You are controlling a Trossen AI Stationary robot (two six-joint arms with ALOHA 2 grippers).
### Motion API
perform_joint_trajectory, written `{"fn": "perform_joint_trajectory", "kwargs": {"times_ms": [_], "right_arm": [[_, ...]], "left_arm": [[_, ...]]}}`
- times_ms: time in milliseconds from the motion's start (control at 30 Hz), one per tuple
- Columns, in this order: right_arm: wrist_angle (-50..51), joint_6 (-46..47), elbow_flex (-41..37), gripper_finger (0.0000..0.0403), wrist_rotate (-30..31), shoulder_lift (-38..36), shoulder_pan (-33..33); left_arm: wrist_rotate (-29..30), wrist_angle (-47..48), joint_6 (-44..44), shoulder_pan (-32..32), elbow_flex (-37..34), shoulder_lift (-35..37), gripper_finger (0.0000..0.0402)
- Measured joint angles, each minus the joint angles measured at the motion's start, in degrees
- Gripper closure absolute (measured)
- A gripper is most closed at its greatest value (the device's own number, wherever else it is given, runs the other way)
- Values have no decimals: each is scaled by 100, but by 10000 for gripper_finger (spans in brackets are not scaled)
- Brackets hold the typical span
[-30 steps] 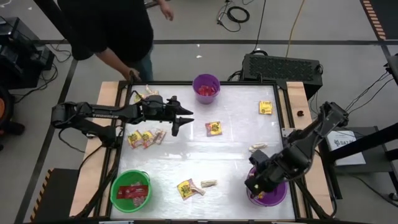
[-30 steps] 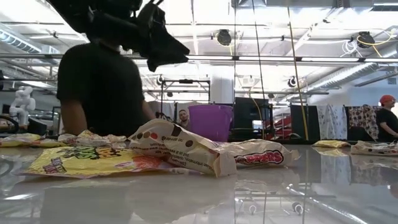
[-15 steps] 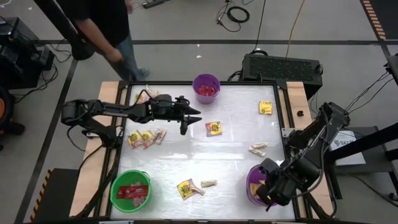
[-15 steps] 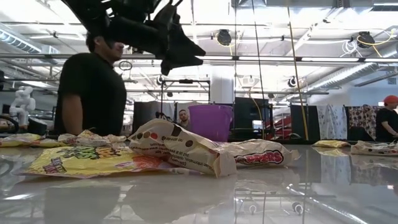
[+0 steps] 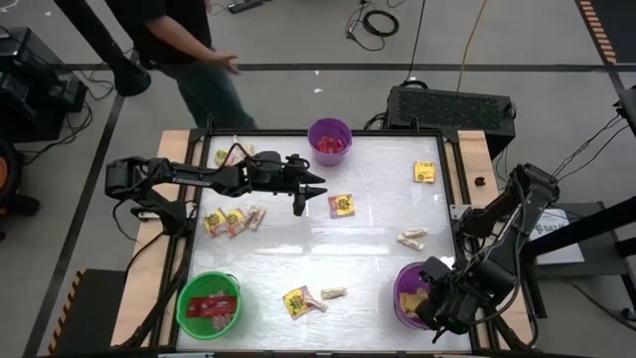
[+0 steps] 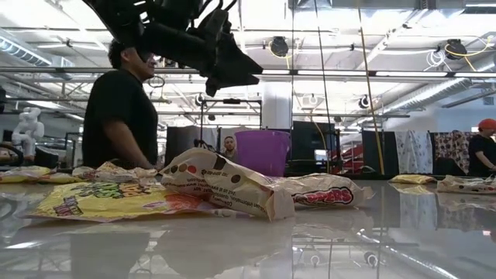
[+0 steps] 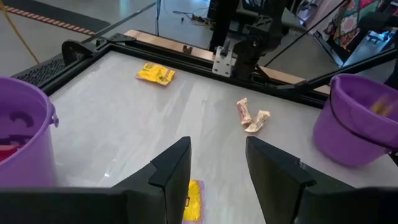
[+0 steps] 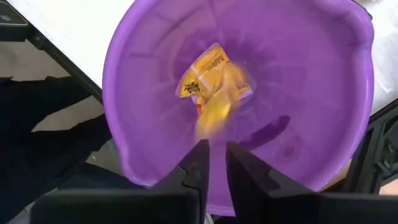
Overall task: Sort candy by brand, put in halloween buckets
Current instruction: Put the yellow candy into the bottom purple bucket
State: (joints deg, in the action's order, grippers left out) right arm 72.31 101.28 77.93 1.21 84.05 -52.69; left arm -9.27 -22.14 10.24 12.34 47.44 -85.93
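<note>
Hovering over the purple bucket (image 5: 415, 294) at the table's near right corner, the right gripper (image 8: 212, 163) shows only a narrow gap between its fingers and holds nothing. Its wrist view sees inside, where yellow packets (image 8: 214, 81) lie at the bottom, one blurred. The left gripper (image 7: 217, 171) hangs with fingers apart above a yellow packet (image 5: 342, 205) mid-table, near the far purple bucket (image 5: 329, 140). A green bucket (image 5: 209, 303) stands at the near left corner.

High view: we look straight down on the whole table (image 5: 378, 249).
Low view: we skim level along that table.
Wrist views: each close; both share the purple bucket (image 8: 298, 81).
</note>
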Motion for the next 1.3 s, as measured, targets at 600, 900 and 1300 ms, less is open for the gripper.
{"fn": "perform_joint_trajectory", "kwargs": {"times_ms": [600,900,1300], "right_arm": [[-244,-683,2,285,-256,-456,649],[-502,-2869,11,284,207,-544,2049],[-3341,-7420,11,284,1175,52,3567]], "left_arm": [[198,1010,290,-9,3,407,240],[808,3316,-349,7,-2,1099,240],[979,5003,-919,7,-4,1660,240]]}}
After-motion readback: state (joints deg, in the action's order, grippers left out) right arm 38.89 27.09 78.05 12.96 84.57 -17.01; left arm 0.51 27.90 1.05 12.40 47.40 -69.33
